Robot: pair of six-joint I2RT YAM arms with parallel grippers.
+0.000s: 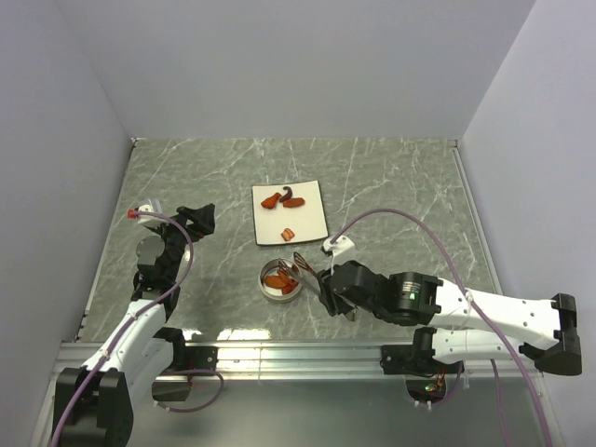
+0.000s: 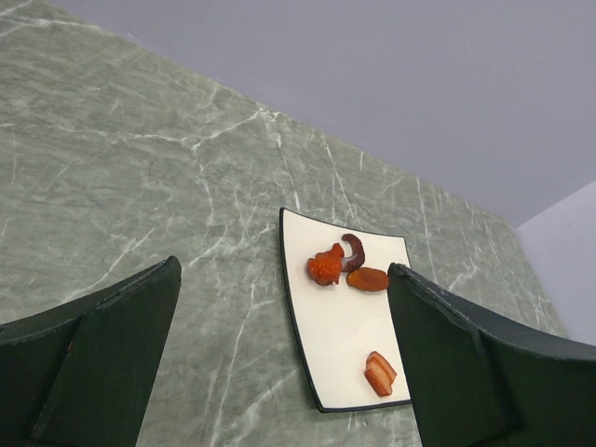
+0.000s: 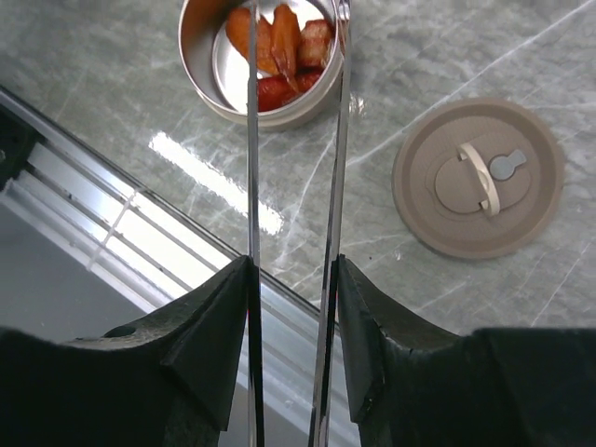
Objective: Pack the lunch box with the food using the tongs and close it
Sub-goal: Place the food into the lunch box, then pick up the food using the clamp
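Observation:
The lunch box [image 1: 281, 282], a round silver tin [image 3: 207, 65], sits on the table and holds several orange and red food pieces [image 3: 279, 42]. Its brown lid [image 3: 447, 209] lies flat on the table beside it, handle up. My right gripper [image 3: 293, 279] holds the tongs [image 3: 251, 168] partly open. The two thin tong arms stand apart, and their tips reach over the tin. More food [image 2: 326, 267] lies on the white plate [image 2: 335, 335]: an orange-red lump, a dark purple curl [image 2: 355, 250], an oval piece [image 2: 367, 278] and a sliced piece [image 2: 380, 373]. My left gripper [image 2: 284, 275] hangs open and holds nothing, left of the plate [image 1: 303, 219].
The metal rail [image 1: 298, 352] runs along the table's near edge, just in front of the tin. Grey walls close in the back and both sides of the marble-patterned table [image 1: 400, 186]. The right arm's cable [image 1: 410, 223] loops over the table to the right of the plate.

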